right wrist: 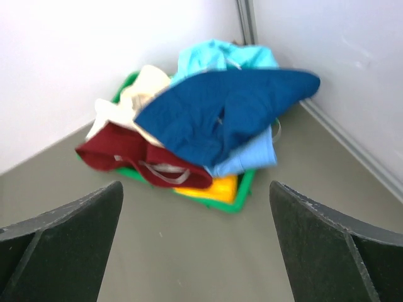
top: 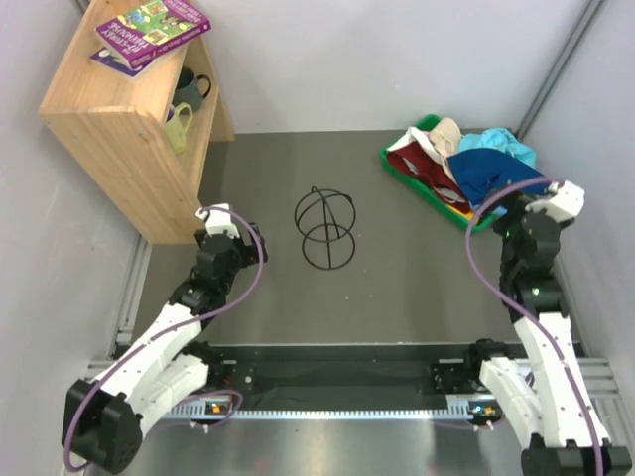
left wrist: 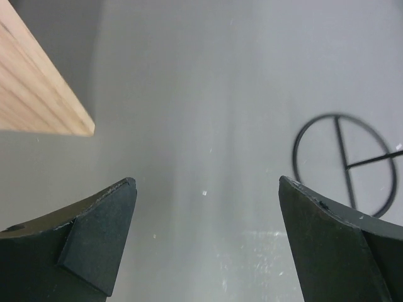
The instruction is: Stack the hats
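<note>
Grey surface [top: 397,288], wooden shelf [top: 119,149] far left. Hats [right wrist: 220,113] heaped in green tray [right wrist: 242,189] at far right (blue on top, dark red on the left side). Wire stand [top: 325,228] mid-surface. Left end effector [left wrist: 206,182] and right end effector [right wrist: 195,185]: both wide open, holding nothing.

The hats [right wrist: 220,119] are soft, matt cloth, creased and floppy. Their tray [right wrist: 243,192] is smooth green plastic. The wire stand [left wrist: 344,157] is thin black metal rod. The counter [top: 397,278] is smooth, matt grey. The shelf unit [top: 119,149] is pale wood with visible grain; its books [top: 154,25] have glossy paper covers. The left hand [left wrist: 206,189] has matt black plastic fingers [left wrist: 94,248], scuffed at the edges.
</note>
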`<move>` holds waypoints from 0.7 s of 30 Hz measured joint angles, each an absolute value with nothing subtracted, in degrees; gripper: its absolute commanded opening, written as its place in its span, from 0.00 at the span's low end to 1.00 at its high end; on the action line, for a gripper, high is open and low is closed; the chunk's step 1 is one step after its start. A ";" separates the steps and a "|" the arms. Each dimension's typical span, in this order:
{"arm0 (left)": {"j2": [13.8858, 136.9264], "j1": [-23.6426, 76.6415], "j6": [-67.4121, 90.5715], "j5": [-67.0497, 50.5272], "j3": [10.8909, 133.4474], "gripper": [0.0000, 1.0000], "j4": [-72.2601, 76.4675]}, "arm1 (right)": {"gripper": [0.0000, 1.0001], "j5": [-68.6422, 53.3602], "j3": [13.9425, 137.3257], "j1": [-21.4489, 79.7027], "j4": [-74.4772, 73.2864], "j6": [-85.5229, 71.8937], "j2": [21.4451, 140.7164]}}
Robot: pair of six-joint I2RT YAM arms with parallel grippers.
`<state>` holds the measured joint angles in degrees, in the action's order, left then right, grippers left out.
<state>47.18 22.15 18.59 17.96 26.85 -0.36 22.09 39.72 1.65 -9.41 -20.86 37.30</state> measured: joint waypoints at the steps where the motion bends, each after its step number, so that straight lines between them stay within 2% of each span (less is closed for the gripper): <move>1: 48.10 22.15 18.79 17.96 26.98 0.99 -0.97 | 1.00 22.48 42.19 1.65 -9.58 -20.88 39.72; 15: 48.38 22.15 17.78 17.61 27.11 0.99 -1.96 | 0.98 21.19 78.22 0.78 -14.66 -23.35 85.27; 21: 49.32 22.15 17.26 17.34 27.11 0.99 -1.32 | 0.96 18.74 80.79 -1.17 -15.51 -28.32 96.64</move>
